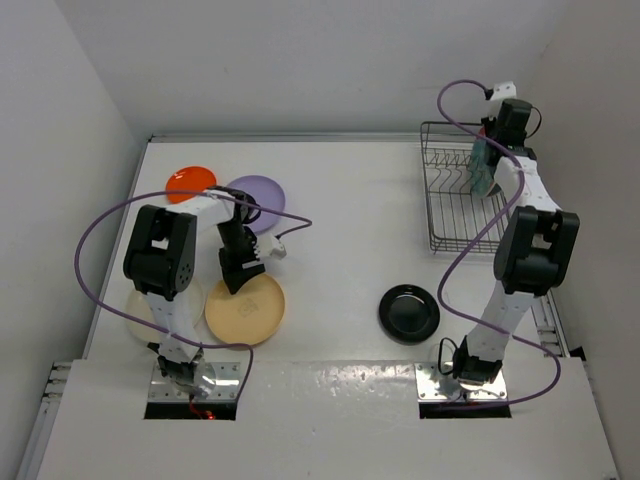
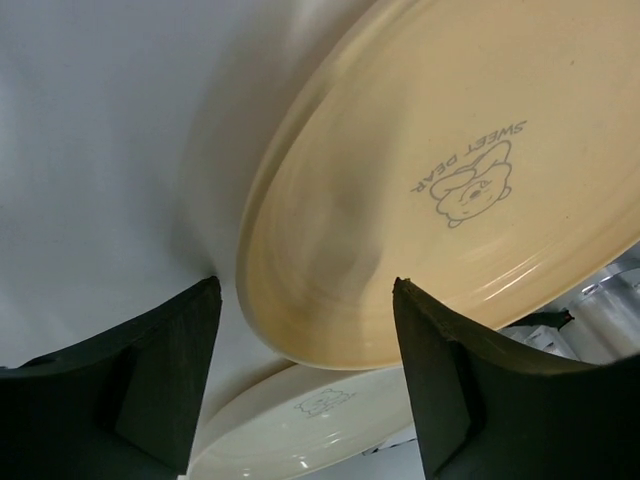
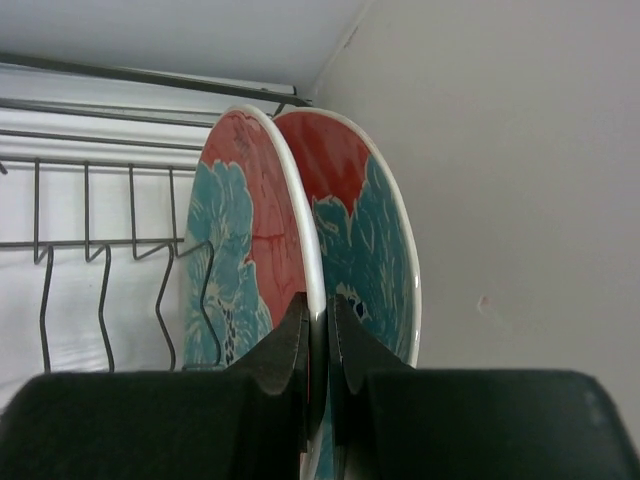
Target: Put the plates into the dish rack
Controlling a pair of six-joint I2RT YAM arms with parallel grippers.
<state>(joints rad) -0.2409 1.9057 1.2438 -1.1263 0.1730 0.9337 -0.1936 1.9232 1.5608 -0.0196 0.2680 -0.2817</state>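
Note:
My right gripper [image 3: 320, 302] is shut on the rim of a red plate with teal flowers [image 3: 245, 225], held upright over the dish rack [image 3: 100, 250]. The second red floral plate [image 3: 375, 225] stands right beside it. From above, both show edge-on [image 1: 481, 170] at the rack's far right [image 1: 450, 215]. My left gripper [image 2: 305, 292] is open just above the far rim of the pale yellow plate [image 2: 450, 150], which lies flat [image 1: 246, 312]. The cream-white plate [image 2: 320, 430] lies beside it, partly under my left arm [image 1: 138, 308]. The orange plate [image 1: 190, 183], lavender plate [image 1: 260, 198] and black plate [image 1: 408, 312] lie flat on the table.
The rack stands at the table's far right corner, close to the back and right walls. Purple cables loop over both arms. My left arm hides part of the lavender and cream-white plates.

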